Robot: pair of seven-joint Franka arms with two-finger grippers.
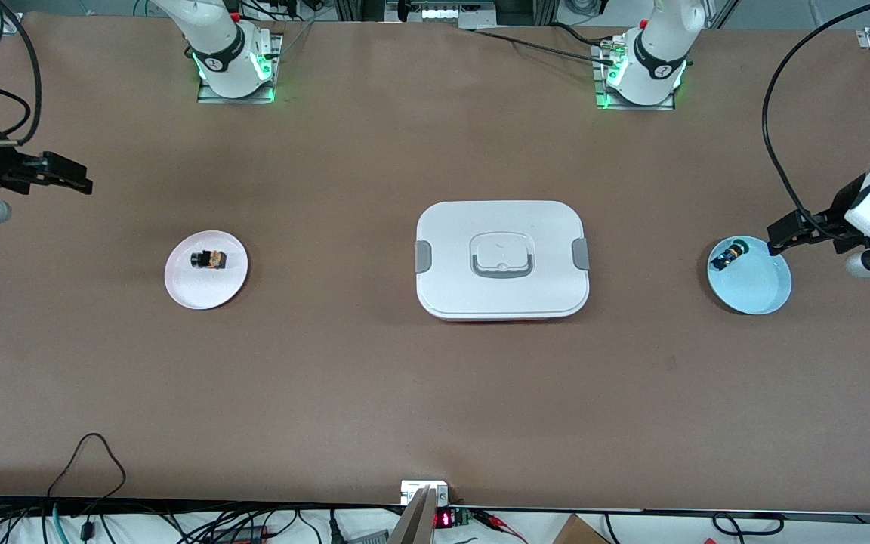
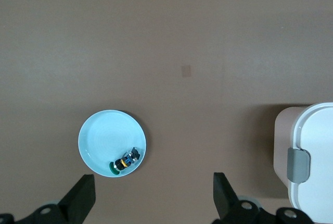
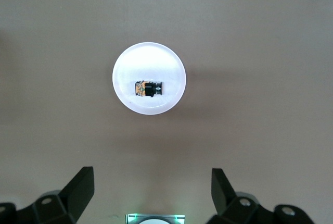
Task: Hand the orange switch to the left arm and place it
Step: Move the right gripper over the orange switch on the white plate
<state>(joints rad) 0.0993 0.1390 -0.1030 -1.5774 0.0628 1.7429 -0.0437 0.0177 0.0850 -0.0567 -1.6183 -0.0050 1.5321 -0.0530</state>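
The orange switch [image 1: 209, 260] lies on a small white plate [image 1: 201, 291] toward the right arm's end of the table. In the right wrist view the switch [image 3: 148, 88] rests at the middle of that plate [image 3: 151, 60]. My right gripper [image 1: 76, 177] hangs open and empty over bare table beside that plate; its jaws [image 3: 153, 193] stand wide apart. The white box [image 1: 501, 259] with grey latches sits mid-table, lid shut. My left gripper [image 1: 778, 230] is open and empty over the edge of a light blue plate [image 1: 756, 287]; it shows wide open in its own wrist view [image 2: 153, 195].
A blue-and-black component with a green tip [image 1: 729, 255] lies on the light blue plate; it also shows in the left wrist view [image 2: 125, 161] on that plate [image 2: 106, 138]. The box's corner and latch [image 2: 299, 164] show there too. Cables run along the table's near edge.
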